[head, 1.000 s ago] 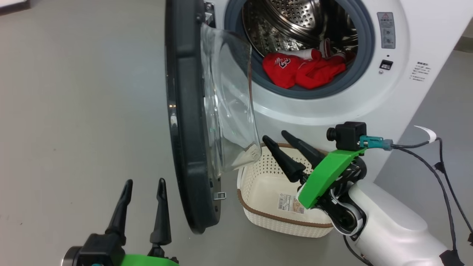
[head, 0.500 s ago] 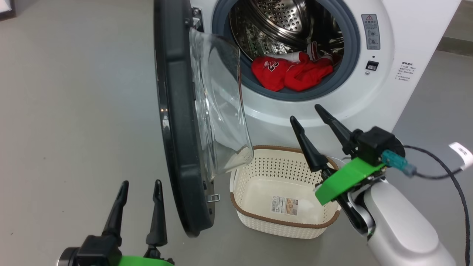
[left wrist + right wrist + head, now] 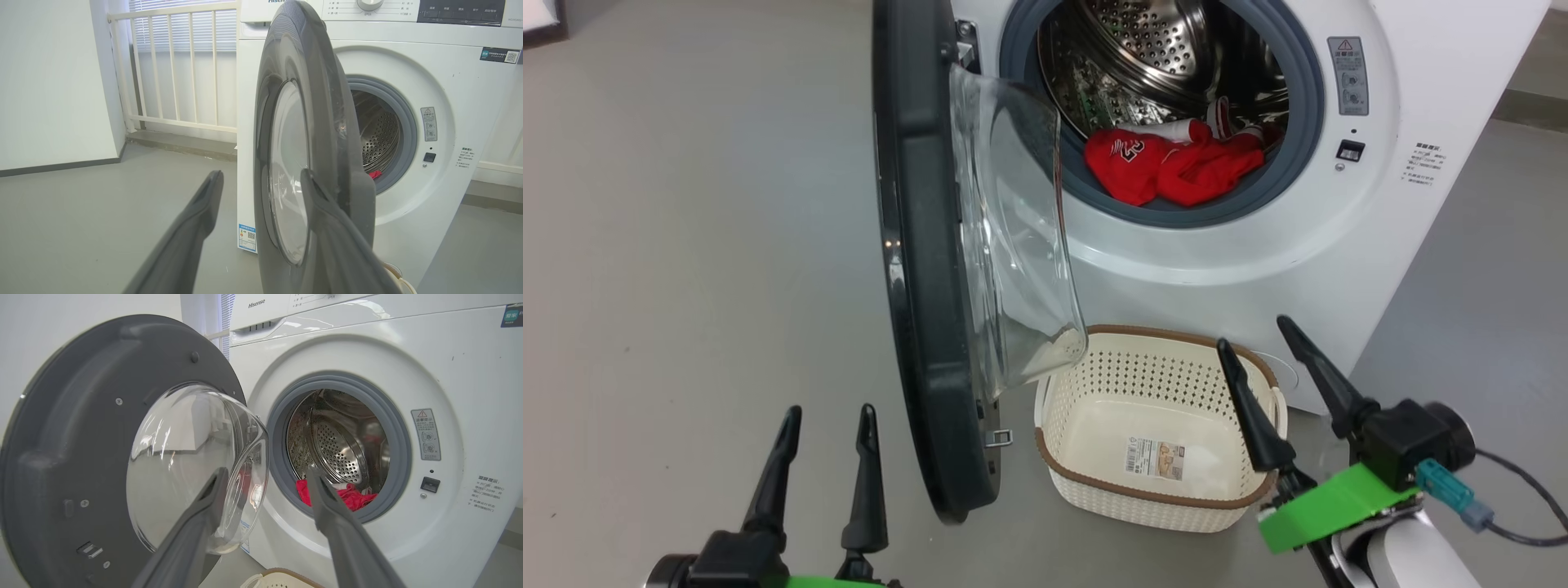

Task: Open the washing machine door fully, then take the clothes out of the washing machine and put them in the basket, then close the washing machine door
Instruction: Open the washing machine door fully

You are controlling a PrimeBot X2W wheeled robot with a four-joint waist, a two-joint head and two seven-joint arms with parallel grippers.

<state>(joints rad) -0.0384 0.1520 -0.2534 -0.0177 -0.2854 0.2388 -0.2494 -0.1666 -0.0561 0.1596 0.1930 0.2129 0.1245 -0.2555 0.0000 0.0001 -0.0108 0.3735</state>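
The washing machine [image 3: 1241,245] [image 3: 449,375] [image 3: 449,102] stands with its door [image 3: 923,269] [image 3: 81,449] [image 3: 294,163] swung out about square to its front, the glass bowl [image 3: 1013,245] facing the drum. Red clothes [image 3: 1168,163] [image 3: 347,496] lie at the drum's lower front. The cream basket [image 3: 1160,425] sits empty on the floor below the opening. My right gripper [image 3: 1262,339] [image 3: 265,475] is open, high above the basket's right rim, holding nothing. My left gripper [image 3: 829,416] [image 3: 261,177] is open, low and left of the door's outer face.
Bare grey floor [image 3: 686,245] stretches left of the door. A white railing [image 3: 175,69] and wall [image 3: 49,81] stand behind on the left in the left wrist view. A cable [image 3: 1519,498] trails from my right wrist.
My right gripper has pulled back from above the basket to above the basket's right rim, staying open. The head camera shifted slightly. Left gripper and door are unchanged.
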